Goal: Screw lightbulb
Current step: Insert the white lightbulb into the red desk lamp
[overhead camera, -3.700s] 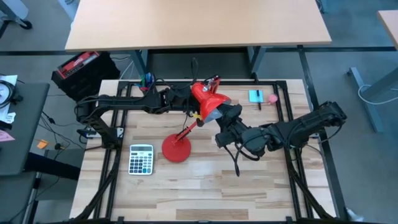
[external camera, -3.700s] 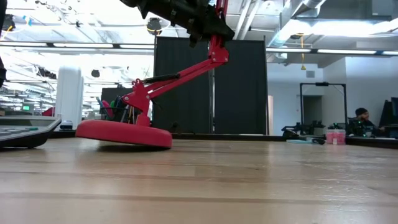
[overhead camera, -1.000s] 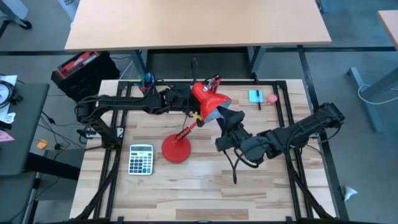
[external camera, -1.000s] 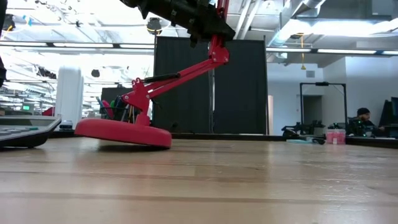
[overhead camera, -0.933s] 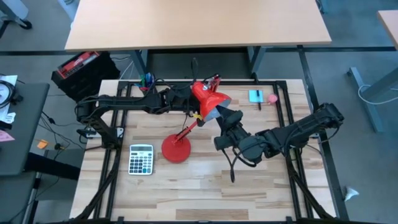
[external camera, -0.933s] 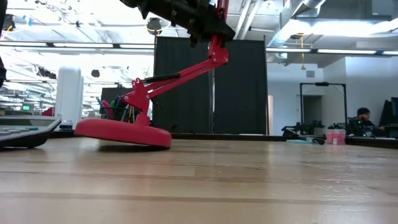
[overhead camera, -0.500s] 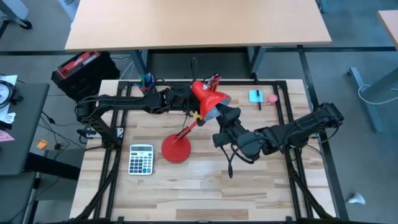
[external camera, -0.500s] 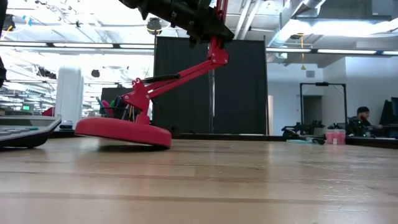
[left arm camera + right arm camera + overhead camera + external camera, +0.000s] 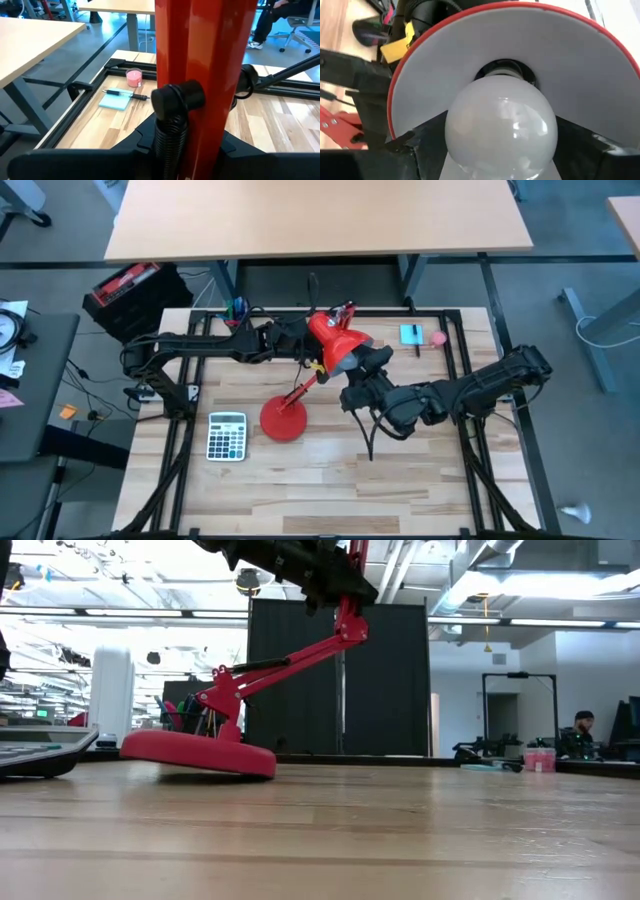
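right gripper (image 9: 362, 366) clamps lightbulb (image 9: 501, 129) inside lamp shade (image 9: 600, 75) — left gripper (image 9: 300, 343) grips lamp arm (image 9: 205, 65).

From above, my right gripper (image 9: 362, 370) and the shade (image 9: 335, 340) cover the lightbulb (image 9: 501, 131) — only my right wrist view shows it, its lower curve cut by the frame edge, its base sunk in the socket. In the low view the lamp (image 9: 240, 705) loses its head past the top edge.

bare tabletop (image 9: 330, 480) up front — lamp (image 9: 285, 418) mid-table
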Tool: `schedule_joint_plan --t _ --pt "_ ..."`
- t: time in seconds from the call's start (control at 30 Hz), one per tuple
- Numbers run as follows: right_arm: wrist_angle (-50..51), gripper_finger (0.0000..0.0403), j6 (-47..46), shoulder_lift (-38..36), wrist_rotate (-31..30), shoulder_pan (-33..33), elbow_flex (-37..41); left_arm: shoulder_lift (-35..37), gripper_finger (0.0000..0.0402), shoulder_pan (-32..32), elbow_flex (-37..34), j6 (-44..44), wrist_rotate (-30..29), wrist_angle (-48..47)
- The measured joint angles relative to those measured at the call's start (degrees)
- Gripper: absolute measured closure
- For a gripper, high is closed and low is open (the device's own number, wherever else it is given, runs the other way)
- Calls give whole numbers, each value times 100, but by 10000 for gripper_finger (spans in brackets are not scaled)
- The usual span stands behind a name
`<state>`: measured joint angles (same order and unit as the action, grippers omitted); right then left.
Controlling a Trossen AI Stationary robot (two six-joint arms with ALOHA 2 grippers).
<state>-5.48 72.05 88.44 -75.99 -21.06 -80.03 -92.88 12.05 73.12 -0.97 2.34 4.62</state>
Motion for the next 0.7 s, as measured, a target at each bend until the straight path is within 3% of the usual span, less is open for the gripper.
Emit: schedule_joint_plan --t 0.3,0.7 --pt "-9 115 -1523 0 -4 -28 0 0 320 0 0 7 -10 0" --pt "-26 116 -6175 2 278 22 0 0 320 -20 0 29 5 59"
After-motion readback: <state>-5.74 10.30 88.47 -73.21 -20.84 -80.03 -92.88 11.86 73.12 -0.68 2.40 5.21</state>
